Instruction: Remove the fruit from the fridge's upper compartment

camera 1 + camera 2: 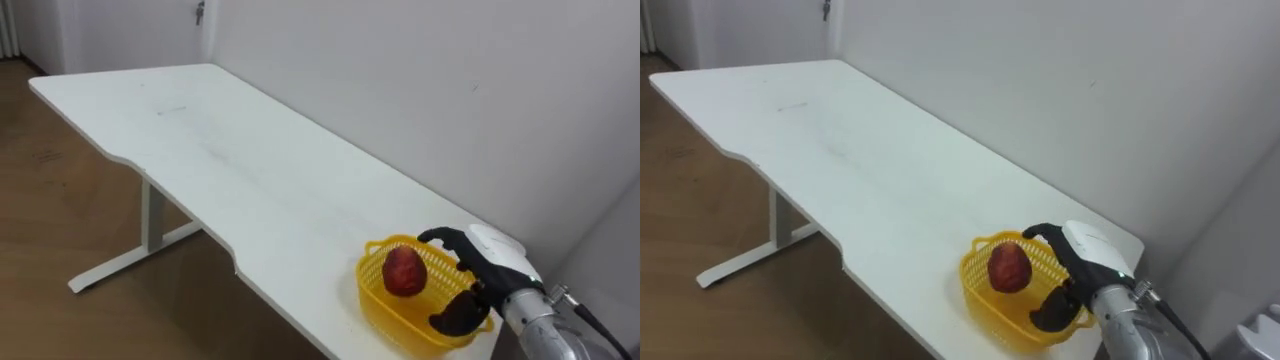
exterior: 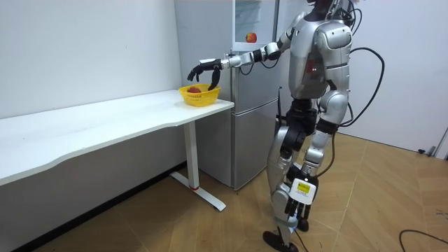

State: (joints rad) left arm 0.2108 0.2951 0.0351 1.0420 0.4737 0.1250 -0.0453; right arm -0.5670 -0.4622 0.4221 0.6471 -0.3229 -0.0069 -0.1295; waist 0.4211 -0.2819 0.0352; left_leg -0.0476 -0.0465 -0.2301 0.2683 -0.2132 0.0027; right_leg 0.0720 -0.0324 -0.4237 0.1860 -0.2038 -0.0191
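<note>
Arm: outstretched; right robot hand (image 1: pixel 495 262): spread, arched over yellow basket (image 1: pixel 385 312) rim

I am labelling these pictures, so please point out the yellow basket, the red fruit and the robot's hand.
yellow basket (image 1: pixel 385 303), left eye view, its near wall.
red fruit (image 1: pixel 404 271), left eye view, its middle.
right hand (image 1: pixel 492 258), left eye view, its white back.

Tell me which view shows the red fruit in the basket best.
The left eye view: the fruit lies close and unobstructed inside the yellow basket. The right eye view shows it nearly as well. In the room view it is a small red spot above the basket's rim.
</note>
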